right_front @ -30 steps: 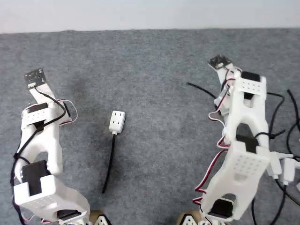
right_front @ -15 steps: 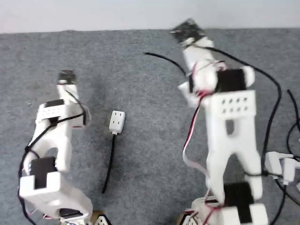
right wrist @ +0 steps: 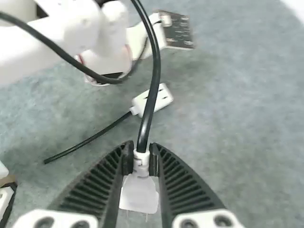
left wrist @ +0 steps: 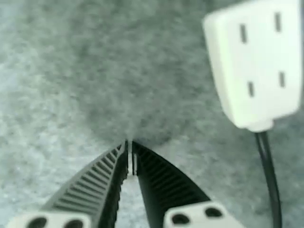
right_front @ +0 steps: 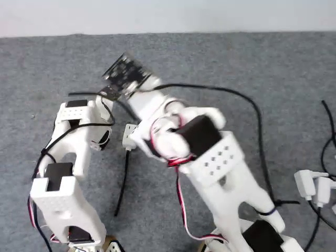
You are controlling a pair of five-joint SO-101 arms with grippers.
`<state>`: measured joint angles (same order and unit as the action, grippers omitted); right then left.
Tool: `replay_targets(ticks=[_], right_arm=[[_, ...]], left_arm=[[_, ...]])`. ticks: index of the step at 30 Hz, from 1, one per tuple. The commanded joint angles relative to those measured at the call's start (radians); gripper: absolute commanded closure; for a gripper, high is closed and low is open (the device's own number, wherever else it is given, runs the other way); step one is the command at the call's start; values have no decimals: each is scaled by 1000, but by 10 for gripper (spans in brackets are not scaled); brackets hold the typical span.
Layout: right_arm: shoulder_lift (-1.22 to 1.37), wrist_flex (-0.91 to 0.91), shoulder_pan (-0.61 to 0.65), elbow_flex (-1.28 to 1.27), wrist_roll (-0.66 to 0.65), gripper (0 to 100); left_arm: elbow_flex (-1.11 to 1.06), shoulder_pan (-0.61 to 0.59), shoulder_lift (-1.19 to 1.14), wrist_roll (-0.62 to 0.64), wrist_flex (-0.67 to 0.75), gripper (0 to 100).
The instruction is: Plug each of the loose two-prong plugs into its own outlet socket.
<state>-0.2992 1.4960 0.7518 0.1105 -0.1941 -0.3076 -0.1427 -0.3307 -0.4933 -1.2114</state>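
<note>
- What's the left gripper (left wrist: 128,159) got?
- Nothing. Its fingers are pressed together over the grey mat (right_front: 220,68), just beside the outlet socket (right_front: 128,135), which lies left of centre in the high view.
- And the right gripper (right wrist: 140,146)?
- It is clamped on a white plug (right wrist: 138,192), with the black cord (right wrist: 152,71) running out between its fingers. More white plugs (right_front: 305,184) lie at the right edge.

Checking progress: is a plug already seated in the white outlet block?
No, both slot pairs on the outlet block are bare in the left wrist view.
</note>
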Motion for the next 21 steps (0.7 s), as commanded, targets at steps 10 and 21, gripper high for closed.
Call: replay_targets(ticks=[10,21], right_arm=[[-33,-260,22,-245,11,990],[-12,-308,22,-285,11,990]], left_arm=[[-476,87,442,-91,307,988],[-638,114,612,-157,370,988]])
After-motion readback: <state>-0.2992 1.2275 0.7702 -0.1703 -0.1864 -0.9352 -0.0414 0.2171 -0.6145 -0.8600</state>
